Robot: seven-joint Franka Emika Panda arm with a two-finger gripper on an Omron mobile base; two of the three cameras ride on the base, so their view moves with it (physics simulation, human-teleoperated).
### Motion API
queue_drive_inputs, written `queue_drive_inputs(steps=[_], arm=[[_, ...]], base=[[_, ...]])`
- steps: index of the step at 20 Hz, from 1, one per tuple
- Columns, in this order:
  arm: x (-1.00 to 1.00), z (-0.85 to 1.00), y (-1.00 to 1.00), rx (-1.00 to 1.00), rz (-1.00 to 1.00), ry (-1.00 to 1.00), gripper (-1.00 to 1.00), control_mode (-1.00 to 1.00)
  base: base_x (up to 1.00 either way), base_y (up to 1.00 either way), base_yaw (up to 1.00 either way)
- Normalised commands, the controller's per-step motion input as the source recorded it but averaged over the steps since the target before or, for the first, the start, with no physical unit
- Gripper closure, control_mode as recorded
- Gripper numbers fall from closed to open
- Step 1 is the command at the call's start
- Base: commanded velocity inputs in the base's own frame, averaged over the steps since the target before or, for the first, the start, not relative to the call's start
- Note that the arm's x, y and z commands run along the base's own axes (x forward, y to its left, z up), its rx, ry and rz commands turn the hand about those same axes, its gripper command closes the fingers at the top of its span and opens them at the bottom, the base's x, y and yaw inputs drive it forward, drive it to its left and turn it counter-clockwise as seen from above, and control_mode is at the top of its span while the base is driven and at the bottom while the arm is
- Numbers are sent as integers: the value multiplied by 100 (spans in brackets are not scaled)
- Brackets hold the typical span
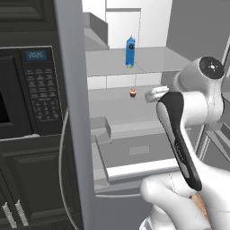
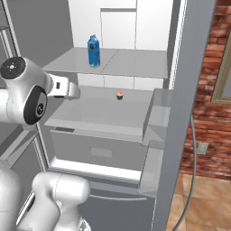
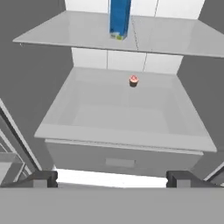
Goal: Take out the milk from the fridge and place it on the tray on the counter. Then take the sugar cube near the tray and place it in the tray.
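The fridge (image 1: 112, 60) stands open in front of me. The milk (image 1: 130, 50), a slim blue carton, stands upright on its upper shelf (image 2: 135, 61), towards the front. In the hand view the milk (image 3: 119, 19) is at the top centre, cut off by the frame edge. My gripper (image 3: 113, 179) is open, with its fingertips (image 3: 43, 178) wide apart and nothing between them. It hangs in front of the fridge at about the height of the upper shelf, well short of the carton and about level with it. The tray, the counter and the sugar cube are out of view.
A small red-topped cupcake (image 3: 133, 81) sits at the back of the lower shelf. Below it is a closed drawer (image 3: 120, 162). A black microwave (image 1: 27, 90) is set in dark cabinets at the left. The fridge door's edge (image 2: 185, 113) and its bins (image 2: 155, 117) flank the opening.
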Motion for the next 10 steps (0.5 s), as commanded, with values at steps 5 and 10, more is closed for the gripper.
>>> queue_drive_inputs(steps=[5, 10], arm=[[-3, 70, -1, 4, 3, -6, -100, -100], [-5, 68, -8, 1, -3, -10, -100, -100]], base=[[0, 0, 0], [0, 0, 0]])
